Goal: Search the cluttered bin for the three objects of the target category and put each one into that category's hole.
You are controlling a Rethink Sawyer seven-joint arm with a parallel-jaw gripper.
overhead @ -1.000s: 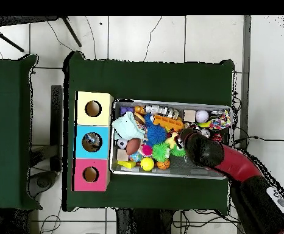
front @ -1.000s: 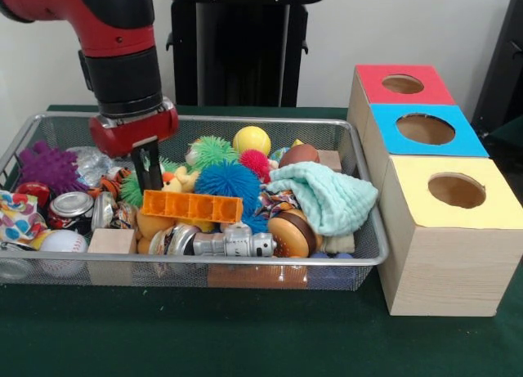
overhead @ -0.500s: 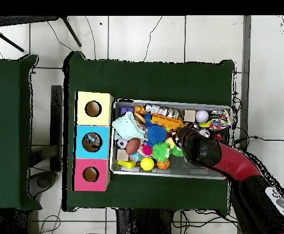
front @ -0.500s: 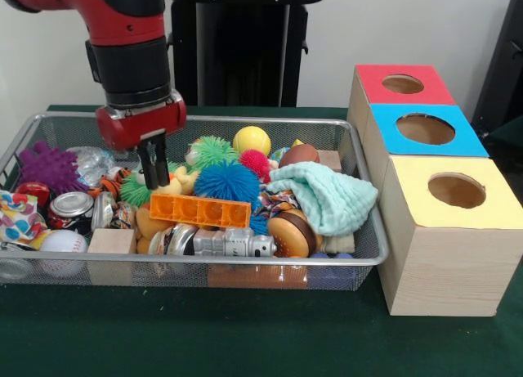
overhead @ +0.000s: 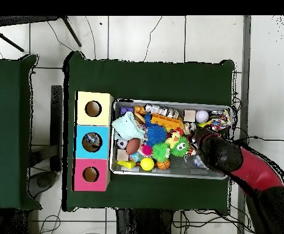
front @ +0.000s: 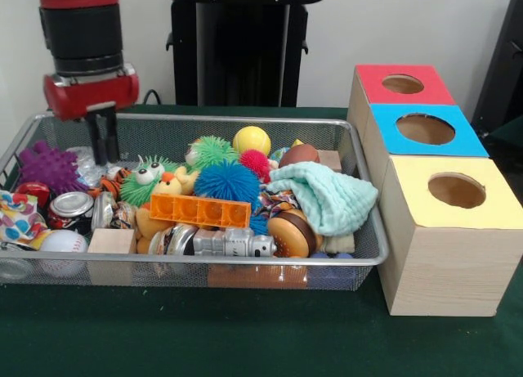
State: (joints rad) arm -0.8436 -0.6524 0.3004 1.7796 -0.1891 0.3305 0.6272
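Note:
My gripper (front: 104,156) hangs shut and empty over the left part of the wire bin (front: 245,119), above a crumpled clear wrapper and just right of a purple spiky ball (front: 49,166). A green fuzzy toy with googly eyes (front: 145,181) lies to its right, beside a yellow duck (front: 173,183) and an orange block (front: 194,208). Blue (front: 227,181), green (front: 214,151) and pink (front: 255,163) spiky balls and a yellow ball (front: 251,139) sit mid-bin. In the overhead view the arm (overhead: 220,155) covers the gripper.
Three wooden boxes stand beside the bin, with holes in a red top (front: 403,84), a blue top (front: 425,129) and a yellow top (front: 456,190). A teal cloth (front: 327,197), a burger toy (front: 290,234), a silver robot (front: 233,244), a can (front: 72,205) and a baseball (front: 62,244) crowd the bin.
The gripper has risen and moved left in the front view, away from the orange block. The green googly-eyed toy it hid now shows.

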